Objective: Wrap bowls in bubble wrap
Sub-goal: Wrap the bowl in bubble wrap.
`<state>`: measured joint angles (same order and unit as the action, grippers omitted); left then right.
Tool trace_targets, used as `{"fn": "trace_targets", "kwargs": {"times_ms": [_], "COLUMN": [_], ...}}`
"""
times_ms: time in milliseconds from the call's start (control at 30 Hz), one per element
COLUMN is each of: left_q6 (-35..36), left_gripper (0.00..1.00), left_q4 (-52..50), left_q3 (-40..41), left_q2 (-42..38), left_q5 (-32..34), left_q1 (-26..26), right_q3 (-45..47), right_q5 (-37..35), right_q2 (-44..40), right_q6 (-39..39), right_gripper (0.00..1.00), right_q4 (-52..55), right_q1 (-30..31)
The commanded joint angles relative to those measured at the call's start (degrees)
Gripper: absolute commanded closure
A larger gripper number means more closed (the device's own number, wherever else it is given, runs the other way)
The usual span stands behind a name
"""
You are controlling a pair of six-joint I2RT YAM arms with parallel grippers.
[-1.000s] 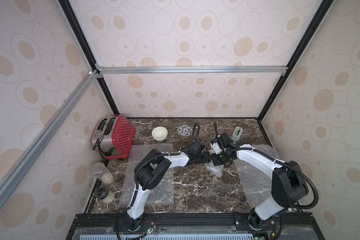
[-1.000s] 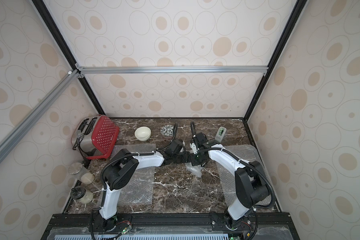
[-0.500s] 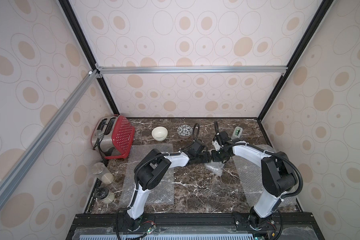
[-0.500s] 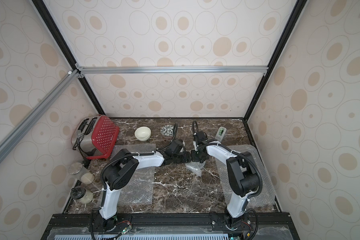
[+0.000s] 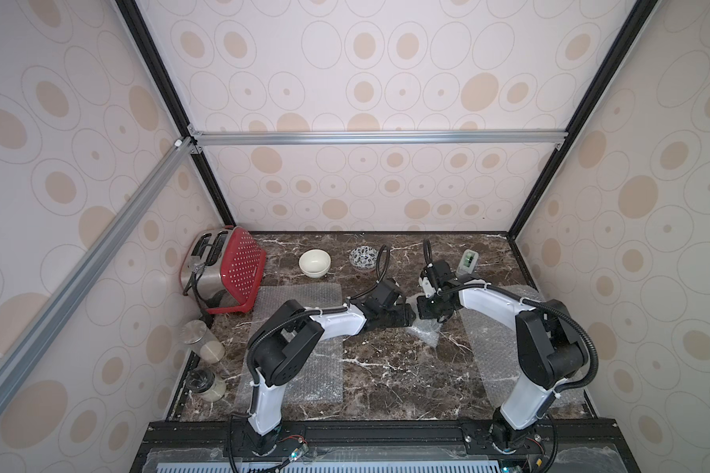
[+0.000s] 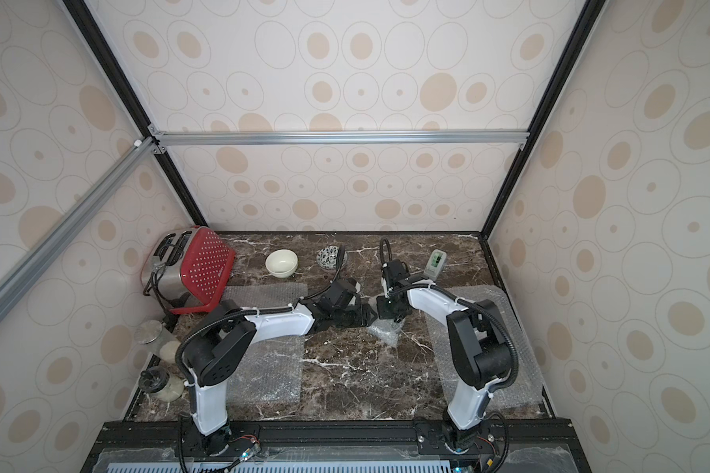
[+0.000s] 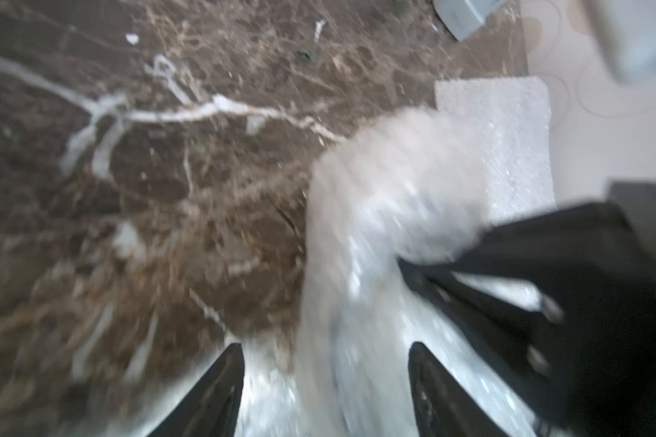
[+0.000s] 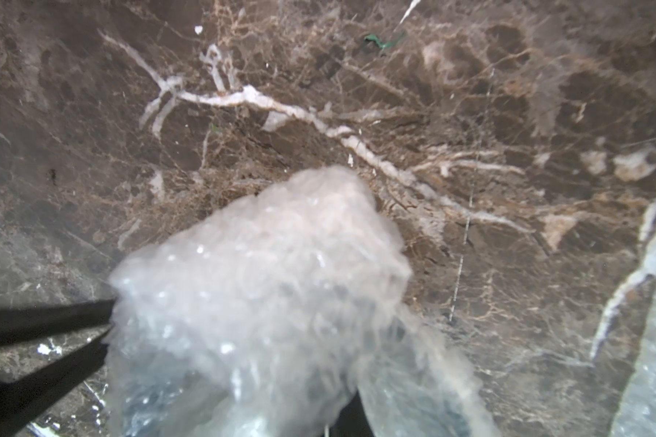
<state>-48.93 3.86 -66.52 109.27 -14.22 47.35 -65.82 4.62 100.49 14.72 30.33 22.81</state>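
The right end effector (image 5: 430, 315) is pinched shut on a crumpled bundle (image 8: 258, 302) of bubble wrap at the middle of the counter (image 5: 386, 368), likely so it does not fall open. The left end effector (image 7: 324, 346) has its jaws apart on both sides of the bundle, maybe ready to squeeze it. I cannot see a bowl inside; the cream bowl (image 5: 314, 262) and leaf bowl (image 5: 362, 258) sit bare at the back.

**Two bowls unwrapped, one sheet bunched**

A plain cream-white round ceramic bowl (image 5: 314, 263) stands upright and empty near the worktop's back edge. Near it, not touching, a white round ceramic bowl with a dark leaf pattern (image 5: 363, 259) also stands upright. A clear bubbled plastic sheet (image 5: 304, 297) lies flat on the left, and a second flat sheet (image 5: 490, 352) lies on the right. Between them sits a crumpled cloudy bundle of bubble wrap (image 5: 427, 332), blurred in both wrist views.
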Motion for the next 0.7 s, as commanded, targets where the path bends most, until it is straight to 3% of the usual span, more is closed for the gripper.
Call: {"fn": "trace_targets", "kwargs": {"times_ms": [0,200,400,567,667], "left_q6": [1.64,0.84,0.56,-0.25,0.11], "left_gripper": [0.32,0.31,0.31,0.31,0.31], "left_q4": [0.81,3.81,0.05,-0.52,-1.42], "left_q3": [0.48,-1.28,-1.6,-3.12,-3.44], "left_q2": [-1.38,3.88,6.65,9.38,9.08], "left_q5": [0.68,-4.4,0.07,-0.4,-0.03], "left_q1": [0.82,2.08,1.98,0.9,0.86], "right_q3": [1.9,2.1,2.91,2.9,2.56], "right_q5": [-1.06,-0.36,0.27,2.2,2.83], "right_q2": [1.86,2.11,0.46,-0.86,-2.66], "right_q6": [0.8,0.94,0.67,0.22,0.05], "right_gripper": [0.99,0.98,0.98,0.95,0.87], "right_q4": [1.57,1.33,1.28,1.95,3.11], "right_q1": [0.0,-0.06,-0.11,-0.11,-0.67]}}
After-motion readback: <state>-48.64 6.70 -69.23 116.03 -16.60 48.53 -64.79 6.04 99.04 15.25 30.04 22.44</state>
